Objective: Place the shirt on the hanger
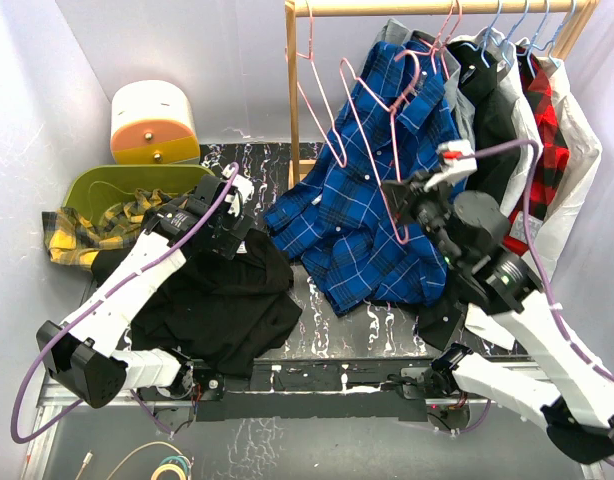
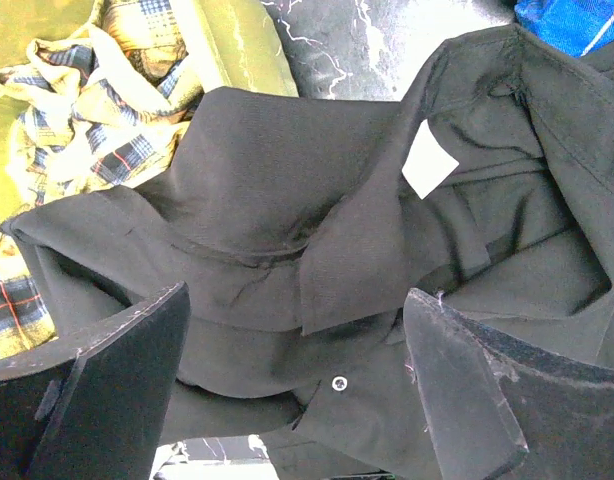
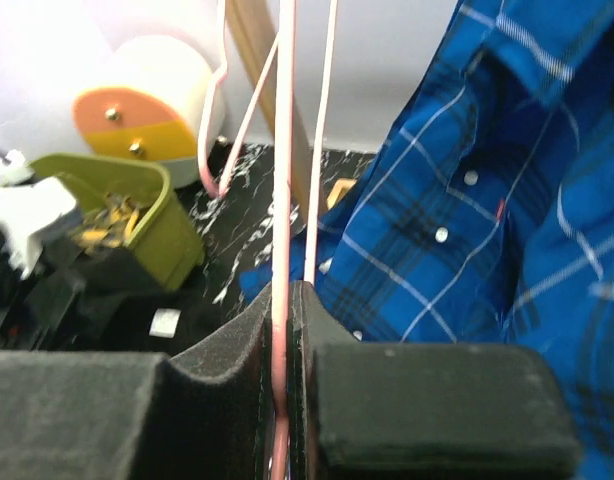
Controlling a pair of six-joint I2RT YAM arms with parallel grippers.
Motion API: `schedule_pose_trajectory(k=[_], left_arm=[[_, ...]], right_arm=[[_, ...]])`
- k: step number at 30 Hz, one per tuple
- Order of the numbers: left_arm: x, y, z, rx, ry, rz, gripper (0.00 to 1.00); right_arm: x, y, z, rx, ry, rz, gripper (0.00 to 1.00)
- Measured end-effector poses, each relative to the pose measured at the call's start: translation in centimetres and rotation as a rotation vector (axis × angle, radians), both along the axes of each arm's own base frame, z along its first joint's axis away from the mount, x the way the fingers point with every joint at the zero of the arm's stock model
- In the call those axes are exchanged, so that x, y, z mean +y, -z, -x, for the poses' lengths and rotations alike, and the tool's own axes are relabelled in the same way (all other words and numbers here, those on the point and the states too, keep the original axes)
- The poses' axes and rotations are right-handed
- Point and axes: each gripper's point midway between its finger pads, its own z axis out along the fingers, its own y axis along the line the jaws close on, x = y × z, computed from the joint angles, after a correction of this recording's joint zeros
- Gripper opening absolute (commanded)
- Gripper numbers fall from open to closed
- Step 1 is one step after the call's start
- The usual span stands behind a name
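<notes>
Top external view gives me the layout: the black shirt (image 1: 227, 300) lies crumpled on the dark marbled table (image 1: 367, 335), on its left half in front of the left arm's base, with its far edge near the green bin (image 1: 117, 182). My left claw (image 1: 239, 238) hangs over that far edge. On the left wrist camera its two pads (image 2: 117, 380) stand wide apart with nothing between them. Below the gap I see the opened collar, a white neck tag (image 2: 427, 160) and one small white button (image 2: 338, 383). Whether the pads touch the cloth I cannot tell. A yellow plaid shirt (image 2: 77, 130) spills from the bin, just beside the black fabric.

My right claw (image 1: 399, 200) is raised on the right side, in front of the blue plaid shirt (image 1: 357, 220) that hangs below the wooden rail (image 1: 437, 8). On the right wrist camera its pads (image 3: 417, 400) are pressed together on the thin pink wire of the hanger (image 3: 283, 150), which runs straight up out of the pinch. The hanger is off the table and well apart from the black shirt; no part of the shirt is on it. Whether its hook rests on the rail I cannot tell.
</notes>
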Motion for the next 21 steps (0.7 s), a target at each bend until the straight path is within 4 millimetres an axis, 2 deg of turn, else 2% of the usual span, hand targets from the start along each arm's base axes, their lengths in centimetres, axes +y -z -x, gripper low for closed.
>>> schedule_pose_trajectory(k=[7, 11, 14, 18, 19, 21], left_arm=[[-0.9, 0.0, -0.6, -0.046, 0.038, -0.044, 0.78], [-1.5, 0.4, -0.8, -0.044, 0.063, -0.071, 0.78], [-1.8, 1.3, -0.7, -0.027, 0.077, -0.093, 0.76], [-2.0, 2.4, -0.7, -0.008, 0.088, -0.115, 0.67], [-2.0, 2.6, -0.7, -0.006, 0.088, -0.120, 0.62], [-1.9, 3.2, -0.8, -0.003, 0.087, -0.136, 0.47]], right_arm=[[-3.0, 2.8, 7.6, 0.020, -0.097, -0.127, 0.08], [-4.0, 3.6, 9.9, 0.066, -0.115, -0.176, 0.08], [-4.2, 5.6, 11.0, 0.156, -0.125, -0.174, 0.08], [-4.3, 8.3, 12.7, 0.269, -0.149, -0.154, 0.08], [-4.3, 8.8, 13.1, 0.289, -0.160, -0.149, 0.08], [-4.1, 10.0, 13.9, 0.325, -0.187, -0.145, 0.08]])
